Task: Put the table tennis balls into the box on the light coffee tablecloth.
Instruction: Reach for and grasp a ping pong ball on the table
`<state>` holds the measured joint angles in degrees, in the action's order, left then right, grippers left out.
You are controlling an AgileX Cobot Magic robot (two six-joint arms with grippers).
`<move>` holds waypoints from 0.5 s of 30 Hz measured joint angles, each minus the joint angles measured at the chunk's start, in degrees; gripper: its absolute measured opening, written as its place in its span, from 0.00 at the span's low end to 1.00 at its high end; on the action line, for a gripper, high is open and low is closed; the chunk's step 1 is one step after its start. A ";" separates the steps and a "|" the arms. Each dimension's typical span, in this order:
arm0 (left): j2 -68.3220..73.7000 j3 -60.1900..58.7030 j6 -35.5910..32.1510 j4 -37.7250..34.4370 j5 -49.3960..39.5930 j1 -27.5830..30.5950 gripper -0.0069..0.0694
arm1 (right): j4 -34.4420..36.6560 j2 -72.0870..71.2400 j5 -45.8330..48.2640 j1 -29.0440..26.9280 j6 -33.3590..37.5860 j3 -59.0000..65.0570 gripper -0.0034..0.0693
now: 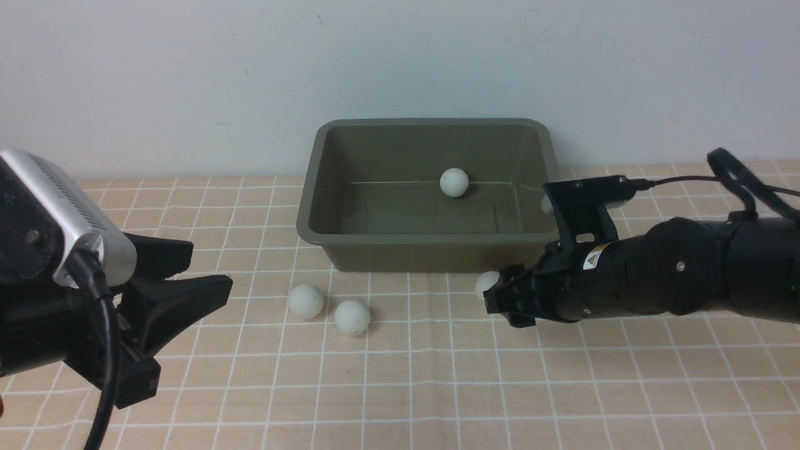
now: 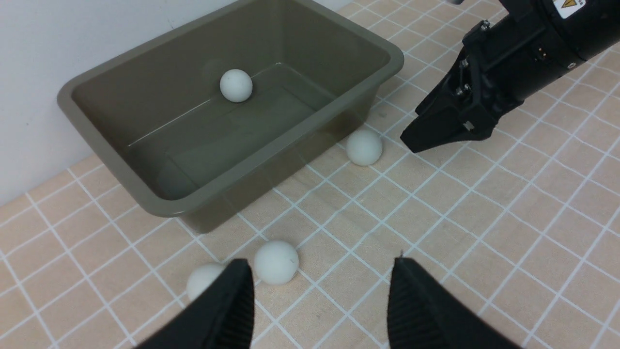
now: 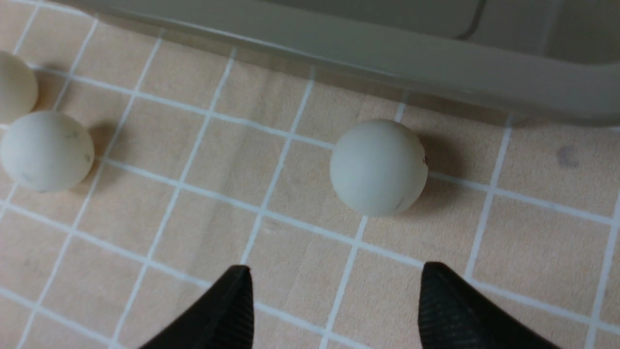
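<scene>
Front view: I see one white matte ball (image 1: 454,182) inside the dark olive-grey plastic box (image 1: 431,257). Three more sit outside on the peach-tan, white-gridded tablecloth (image 1: 431,400): two near each other, one (image 1: 487,285) just in front of the box wall, which limits my room. Plain pale wall (image 1: 400,56) behind. Right black tool (image 3: 336,305) reaches in low beside that lone ball, fingers apart. Left black tool (image 2: 322,295) hangs off to the left, fingers apart.
</scene>
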<state>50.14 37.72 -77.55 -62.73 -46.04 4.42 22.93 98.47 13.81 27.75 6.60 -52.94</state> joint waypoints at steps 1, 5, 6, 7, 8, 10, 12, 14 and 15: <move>0.00 0.00 0.05 0.00 0.00 0.00 0.49 | 0.00 0.18 -0.55 0.00 -0.15 0.00 0.65; 0.00 0.00 0.40 0.00 -0.18 0.00 0.49 | 0.00 1.15 -4.01 0.07 -1.05 -0.11 0.72; 0.00 0.00 0.46 0.00 -0.24 0.00 0.49 | 0.00 1.50 -4.55 0.07 -1.35 -0.24 0.74; 0.00 0.00 0.46 0.00 -0.24 0.00 0.49 | 0.00 2.11 -4.90 0.07 -1.67 -0.48 0.75; 0.00 0.00 0.46 0.00 -0.38 0.00 0.49 | 0.02 2.60 -5.07 0.07 -1.90 -0.74 0.76; 0.00 0.00 0.46 0.00 -0.42 0.00 0.49 | 0.07 3.98 -5.41 0.07 -2.05 -1.22 0.77; 0.00 0.00 0.46 0.00 -0.42 0.00 0.49 | 0.66 5.34 -5.90 0.07 -2.10 -1.40 0.77; 0.00 0.00 0.46 0.00 -0.42 0.00 0.49 | 1.04 6.09 -6.19 0.07 -2.10 -1.39 0.77; 0.00 0.00 0.47 0.00 -0.43 0.00 0.49 | 1.44 6.73 -6.73 0.07 -2.10 -1.39 0.77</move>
<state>50.14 37.72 -77.08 -62.73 -46.48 4.42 24.37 105.20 7.09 27.82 4.50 -54.33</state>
